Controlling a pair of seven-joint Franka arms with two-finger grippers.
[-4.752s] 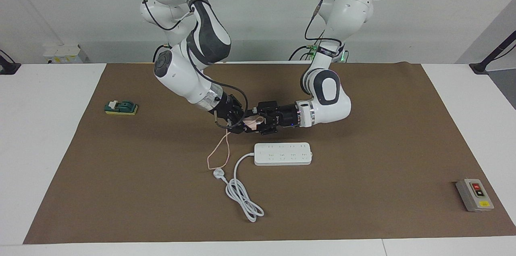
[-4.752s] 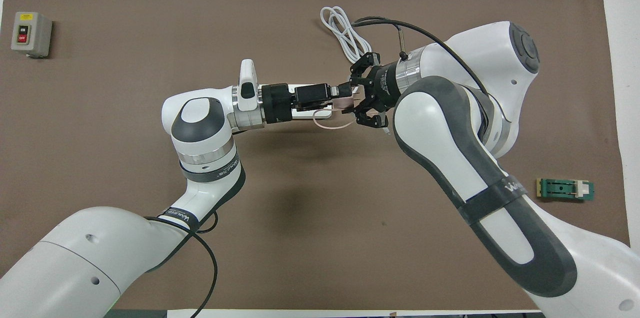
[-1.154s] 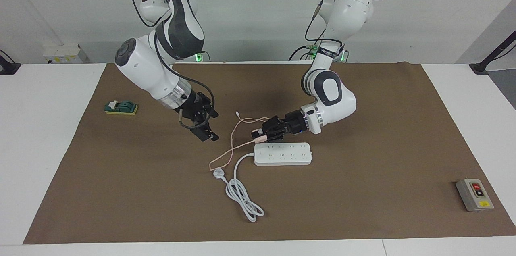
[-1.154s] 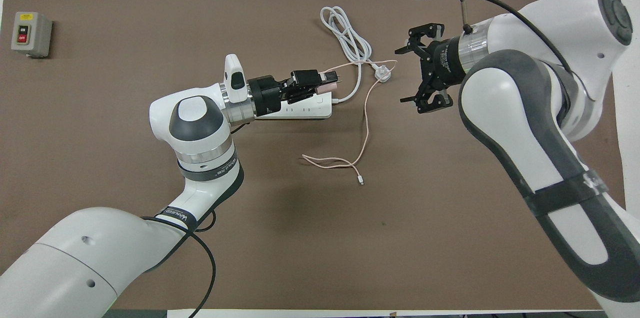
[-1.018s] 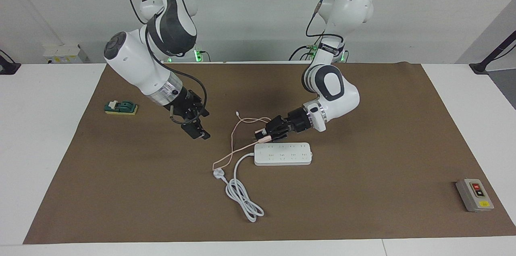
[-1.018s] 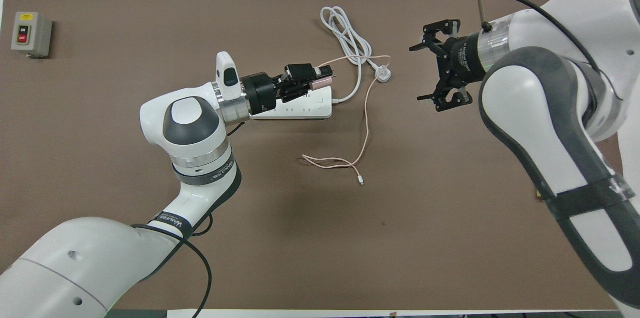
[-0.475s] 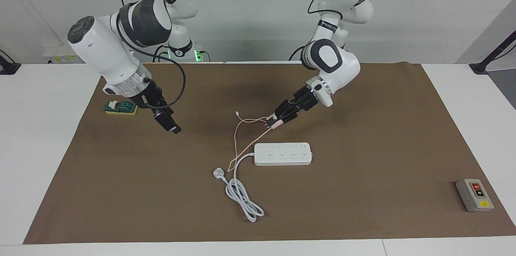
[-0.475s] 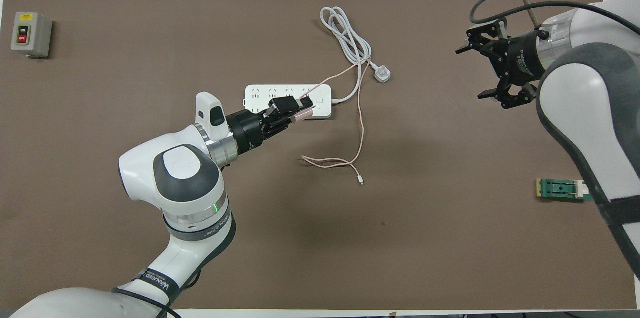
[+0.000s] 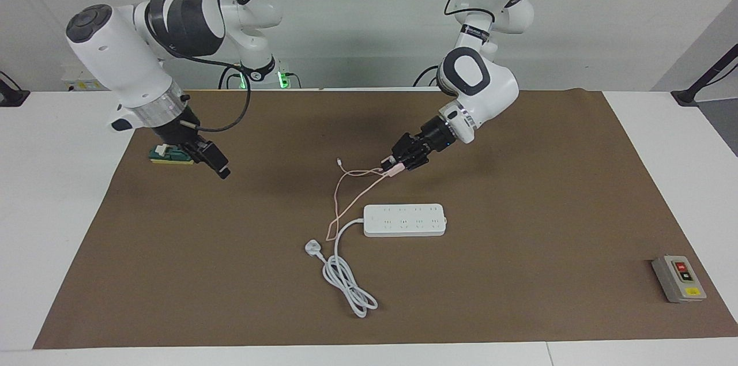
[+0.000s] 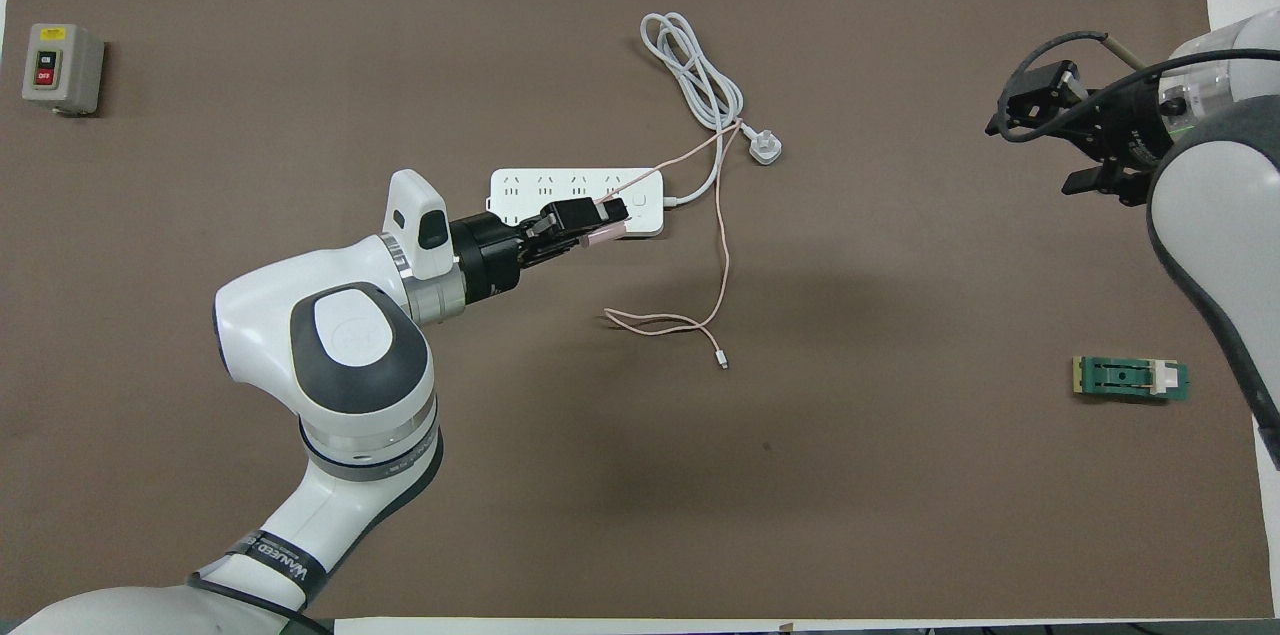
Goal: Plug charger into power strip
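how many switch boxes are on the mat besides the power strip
2: the grey button box at the left arm's end, farther from the robots than the power strip; the green switch block at the right arm's end.

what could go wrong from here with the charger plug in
1. The left gripper holds the charger tilted in the air, high over the power strip; a tilted approach may miss the sockets.
2. Its pink cable crosses the strip's white cord and may snag or drag it.
3. Nothing holds the strip: the open right gripper is away by the green switch block, so pushing may slide the strip.
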